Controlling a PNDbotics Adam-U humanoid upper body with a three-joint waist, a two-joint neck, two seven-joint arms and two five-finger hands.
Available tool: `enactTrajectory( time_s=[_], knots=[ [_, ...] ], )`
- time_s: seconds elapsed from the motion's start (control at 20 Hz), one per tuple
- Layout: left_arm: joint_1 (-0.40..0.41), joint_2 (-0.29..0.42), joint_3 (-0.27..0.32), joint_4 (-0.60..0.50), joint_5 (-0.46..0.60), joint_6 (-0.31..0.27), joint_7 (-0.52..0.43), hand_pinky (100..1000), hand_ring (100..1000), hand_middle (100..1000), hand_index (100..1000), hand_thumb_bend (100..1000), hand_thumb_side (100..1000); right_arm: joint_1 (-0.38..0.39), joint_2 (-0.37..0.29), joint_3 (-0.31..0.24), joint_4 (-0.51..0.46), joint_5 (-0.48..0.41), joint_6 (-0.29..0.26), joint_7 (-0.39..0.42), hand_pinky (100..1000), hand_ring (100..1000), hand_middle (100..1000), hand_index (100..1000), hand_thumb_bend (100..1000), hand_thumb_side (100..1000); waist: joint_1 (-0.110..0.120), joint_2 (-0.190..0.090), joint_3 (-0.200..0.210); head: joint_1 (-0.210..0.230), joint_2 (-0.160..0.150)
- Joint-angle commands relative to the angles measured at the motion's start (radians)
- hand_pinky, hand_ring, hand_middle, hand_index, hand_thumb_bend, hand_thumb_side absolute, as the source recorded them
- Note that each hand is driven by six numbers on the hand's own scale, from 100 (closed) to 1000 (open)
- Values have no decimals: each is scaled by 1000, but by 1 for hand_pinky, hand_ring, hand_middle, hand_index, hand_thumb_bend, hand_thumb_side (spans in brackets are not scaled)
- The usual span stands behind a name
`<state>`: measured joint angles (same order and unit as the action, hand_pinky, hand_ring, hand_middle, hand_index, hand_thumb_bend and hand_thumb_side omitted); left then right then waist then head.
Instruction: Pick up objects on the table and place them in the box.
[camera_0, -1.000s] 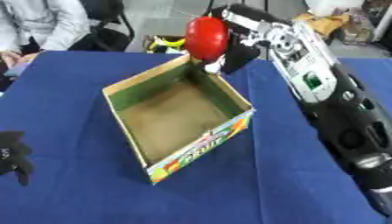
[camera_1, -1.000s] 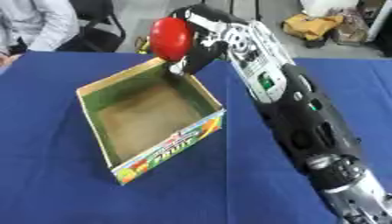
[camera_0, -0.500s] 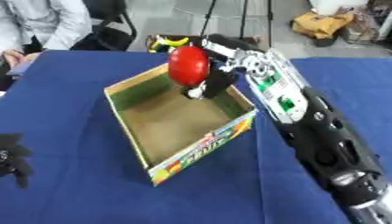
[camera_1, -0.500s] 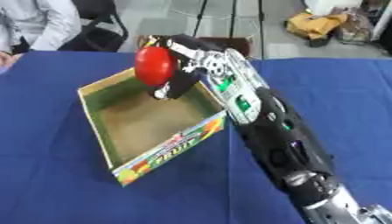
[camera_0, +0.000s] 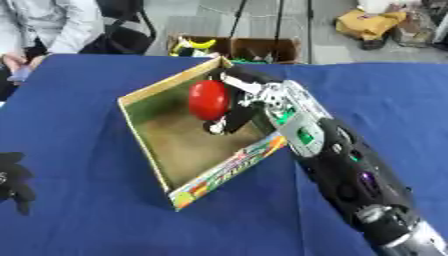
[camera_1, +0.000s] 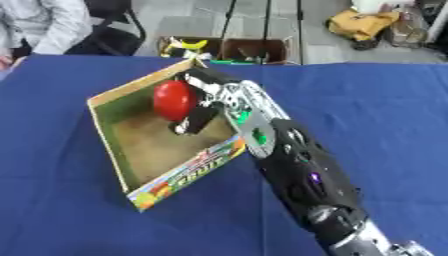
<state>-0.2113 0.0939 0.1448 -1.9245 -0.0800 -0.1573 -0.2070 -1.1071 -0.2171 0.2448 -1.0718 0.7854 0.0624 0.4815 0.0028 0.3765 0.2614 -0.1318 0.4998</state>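
Right robot hand (camera_0: 234, 111): I see it reaching in over the box, fingers curled round the red ball, arm running back to the lower right.
Red ball (camera_0: 208, 99): held above the box's inside, near its far corner, clear of the floor.
Box (camera_0: 164, 178): open-topped cardboard, green inner walls, brown floor, printed front strip; I see it sitting askew on the worktop.
Left robot hand (camera_0: 13, 180): I see it at the lower left edge, dark, idle; whether its fingers are curled, I cannot tell.
Worktop (camera_0: 79, 220): blue cloth.
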Motion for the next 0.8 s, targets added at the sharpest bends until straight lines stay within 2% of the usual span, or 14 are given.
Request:
enactTrajectory(
  time_s=[0.05,0.35,0.5,0.6,0.8],
  knots=[
    [-11,5,-4,-20,4,-2,-3,258,398,500,734,100,931,-21,7,-8,33,22,-9,-2,483,575,641,616,100,164,2,-17,6,-5,-10],
    [-11,7,-5,-18,5,-3,-6,258,398,500,734,100,931,-43,11,-14,89,25,-29,44,533,616,706,658,116,135,-1,-16,13,-9,-8],
    [-11,8,-5,-17,5,-3,-7,259,398,500,734,100,930,-52,6,-13,93,53,-52,83,529,615,711,673,436,157,-2,-17,15,-9,-7],
    [-10,8,-5,-16,5,-3,-7,259,398,500,734,100,930,-54,5,-18,91,77,-63,93,542,629,727,693,519,192,-2,-18,18,-8,-8],
    [-9,8,-5,-15,6,-3,-7,259,398,500,734,100,930,-60,2,-24,93,104,-90,107,599,695,782,767,588,305,-2,-19,21,-8,-10]
  ],
)
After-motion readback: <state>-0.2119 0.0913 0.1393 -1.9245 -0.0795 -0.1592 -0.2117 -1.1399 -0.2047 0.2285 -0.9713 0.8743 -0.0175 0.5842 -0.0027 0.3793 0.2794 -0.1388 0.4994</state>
